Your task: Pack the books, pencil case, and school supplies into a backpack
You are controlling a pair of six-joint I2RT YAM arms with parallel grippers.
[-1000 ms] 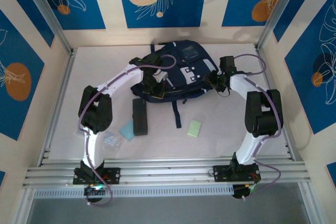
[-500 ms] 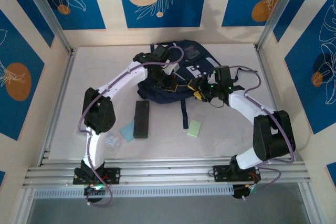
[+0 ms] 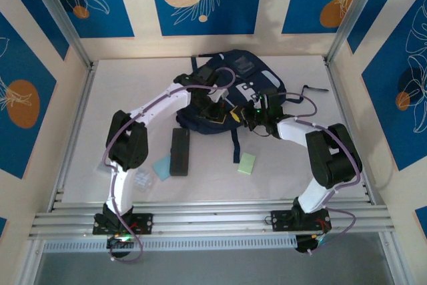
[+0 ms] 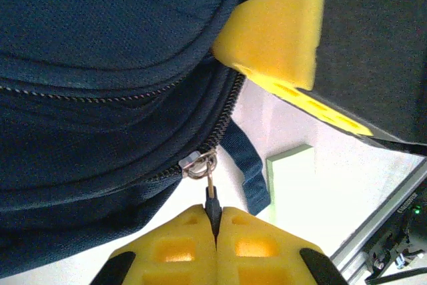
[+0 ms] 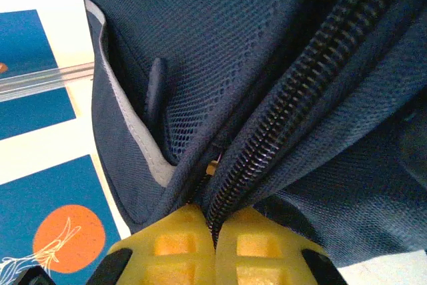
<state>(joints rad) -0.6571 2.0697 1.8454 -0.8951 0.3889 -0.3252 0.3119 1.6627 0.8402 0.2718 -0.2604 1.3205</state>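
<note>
The navy backpack (image 3: 230, 81) lies at the back middle of the table. My left gripper (image 3: 218, 113) hangs over its front edge, shut on the dark zipper pull (image 4: 213, 203) below the metal slider (image 4: 197, 163). Just to the right, my right gripper (image 3: 244, 116) is shut on the backpack's zipper edge (image 5: 267, 151), the fabric pinched between its yellow fingers (image 5: 170, 245). The black pencil case (image 3: 179, 151) lies in front of the backpack. Beside it are the light blue pad (image 3: 161, 165), the clear plastic piece (image 3: 141, 178) and the pale green pad (image 3: 247, 163). The books are out of view.
A dark backpack strap (image 3: 235, 145) trails toward the pale green pad (image 4: 293, 185). The right gripper's yellow finger (image 4: 277, 28) sits close above my left gripper in the left wrist view. Aluminium rails (image 3: 213, 218) run along the near table edge.
My right arm swung left to the backpack's front and its gripper went from open to shut on the zipper edge. The left gripper stayed shut and shifted slightly to the right along the backpack.
</note>
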